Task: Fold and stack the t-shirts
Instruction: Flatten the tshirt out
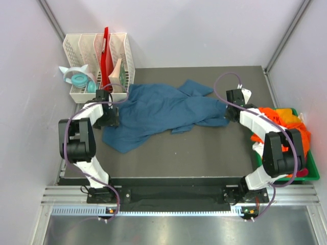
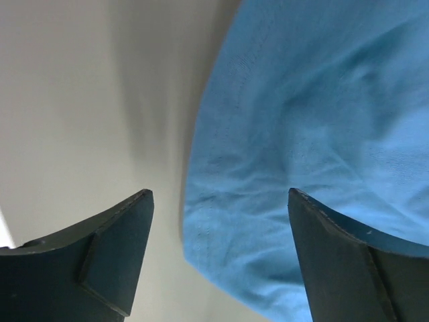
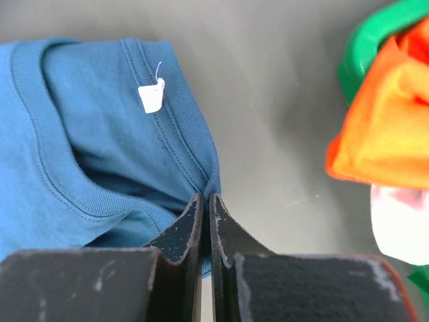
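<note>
A large teal-blue t-shirt (image 1: 163, 109) lies crumpled across the middle of the dark mat. My right gripper (image 3: 206, 196) is shut on its ribbed collar (image 3: 194, 161) at the shirt's right end, near a small white tag (image 3: 152, 97). In the top view this gripper (image 1: 230, 113) sits at the shirt's right edge. My left gripper (image 2: 220, 191) is open and low over the shirt's left edge (image 2: 221, 255), with blue fabric lying between the fingers (image 2: 114, 255). From above it (image 1: 108, 116) is at the shirt's left side. Bright orange t-shirts (image 1: 286, 125) are heaped at the right.
The orange heap sits in a green plastic bin (image 1: 309, 173) at the mat's right edge, with white and pink fabric (image 3: 399, 221) beside it. A white slotted rack (image 1: 97, 51) holding a red item stands at the back left, with teal cat-ear headphones (image 1: 76, 79) next to it. Walls close in around the table.
</note>
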